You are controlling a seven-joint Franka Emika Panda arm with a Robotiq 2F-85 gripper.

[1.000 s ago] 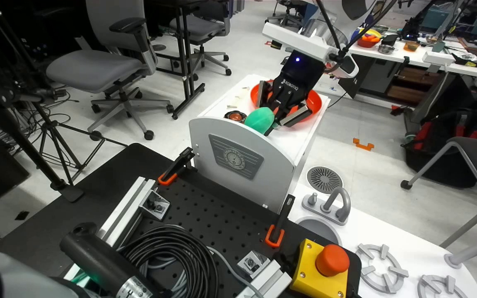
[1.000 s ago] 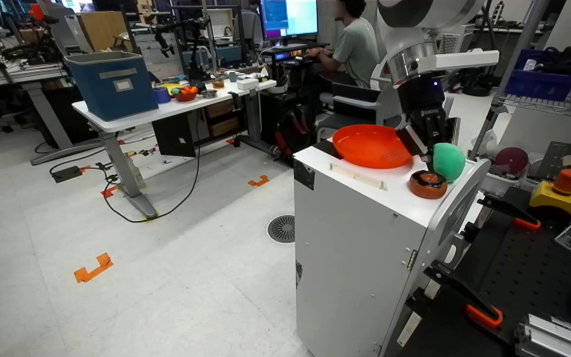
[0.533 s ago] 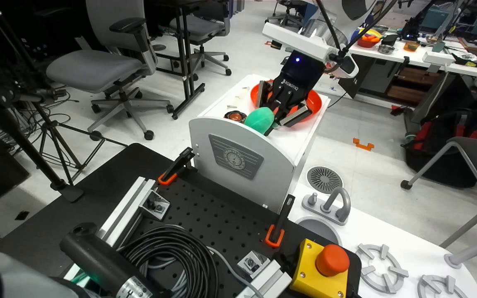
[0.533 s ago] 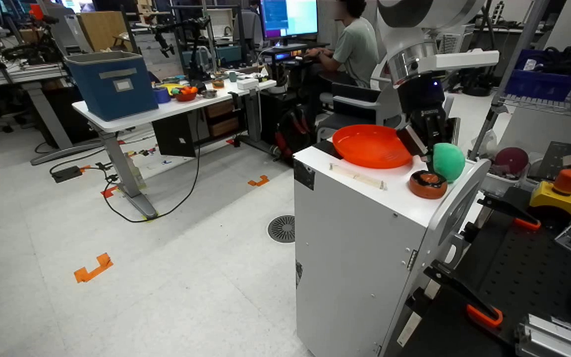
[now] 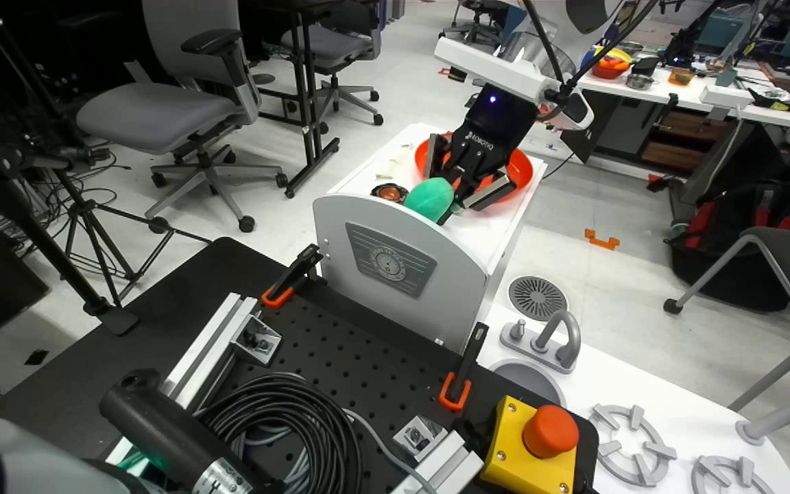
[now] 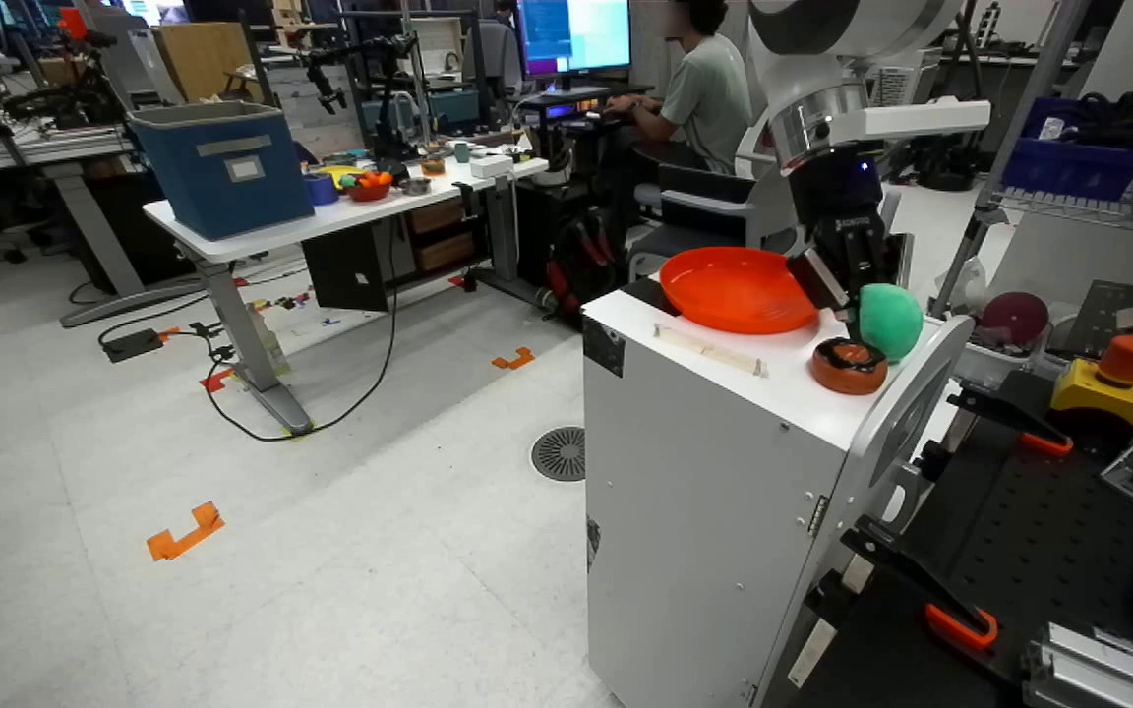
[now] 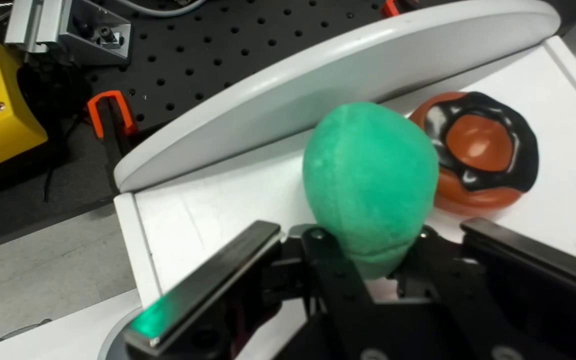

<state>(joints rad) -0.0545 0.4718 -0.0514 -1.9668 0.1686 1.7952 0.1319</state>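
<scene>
Wrist view, left to right: yellow box, orange-black clamp, pegboard, curved white panel along one edge of the white top. Mid-frame, green ball, egg-ish, faint seam, next to the panel; gripper has it, jaws closed on its narrow end, bulk sticking out panel-side. Whether it rests on the top or hangs just above, can't tell. Right of it, donut, rust-brown, black icing, flat on the top; ball overlaps its edge in this view, contact unclear. In an exterior view, left to right: tape strip and orange plate on the top, then gripper, donut, ball toward the panel. Handling, as a guess: light, soft, squashy, foam or plush, matte so not very slippery, hard to damage, likely to roll if loose. Best hold is probably across the fat middle, squarely from both sides; an end pinch gives less contact and the soft body might swivel or squeeze out. Little force should do. Donut sits close, so side clearance looks tight there.
</scene>
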